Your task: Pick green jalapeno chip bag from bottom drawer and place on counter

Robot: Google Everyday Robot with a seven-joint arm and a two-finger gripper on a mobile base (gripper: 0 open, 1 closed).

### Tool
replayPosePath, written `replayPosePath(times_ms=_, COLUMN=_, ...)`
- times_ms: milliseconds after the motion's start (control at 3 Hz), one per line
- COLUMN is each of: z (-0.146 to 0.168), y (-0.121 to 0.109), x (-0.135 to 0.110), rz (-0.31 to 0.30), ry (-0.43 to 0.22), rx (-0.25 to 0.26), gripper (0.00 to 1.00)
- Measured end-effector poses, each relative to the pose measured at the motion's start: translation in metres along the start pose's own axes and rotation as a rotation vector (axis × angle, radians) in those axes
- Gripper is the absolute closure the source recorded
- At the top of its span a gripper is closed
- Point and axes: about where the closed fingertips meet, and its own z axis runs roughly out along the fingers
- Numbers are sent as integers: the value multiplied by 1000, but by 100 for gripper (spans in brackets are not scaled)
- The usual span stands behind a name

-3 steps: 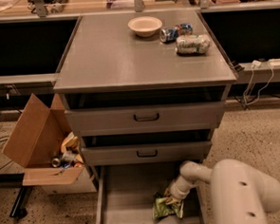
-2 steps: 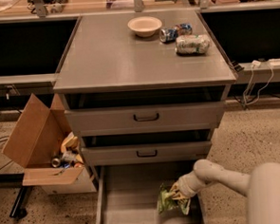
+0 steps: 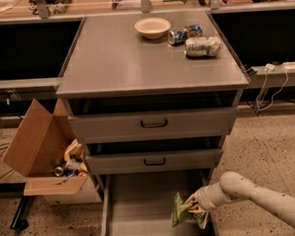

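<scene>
The green jalapeno chip bag [image 3: 181, 211] is in my gripper [image 3: 193, 208], held a little above the floor of the open bottom drawer [image 3: 138, 215], near its right wall. The gripper is shut on the bag's right side; my pale arm reaches in from the lower right. The grey counter [image 3: 128, 56] spreads above the drawers, well above the gripper.
On the counter stand a pale bowl [image 3: 152, 27], a blue soda can [image 3: 184, 34] lying down and a pale whitish-green bag [image 3: 202, 46]. Two grey drawers with black handles [image 3: 154, 123] overhang the bottom drawer. An open cardboard box [image 3: 44, 151] of scraps stands at the left.
The arm has swung out to the right and stretched. The bag has risen off the drawer floor in the gripper and now stands more upright.
</scene>
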Motion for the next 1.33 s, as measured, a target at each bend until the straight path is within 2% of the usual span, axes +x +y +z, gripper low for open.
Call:
replayPosePath(times_ms=667, z=-62, y=-25, x=-72, rz=-170, ry=-82, rx=75, gripper=100)
replayPosePath(times_ms=1000, z=-111, y=-48, x=-126, rz=-276, ry=-130, rx=120, gripper=100)
replayPosePath(times_ms=1333, z=-112, y=-51, x=-130, rz=-280, ry=-133, rx=117, gripper=100)
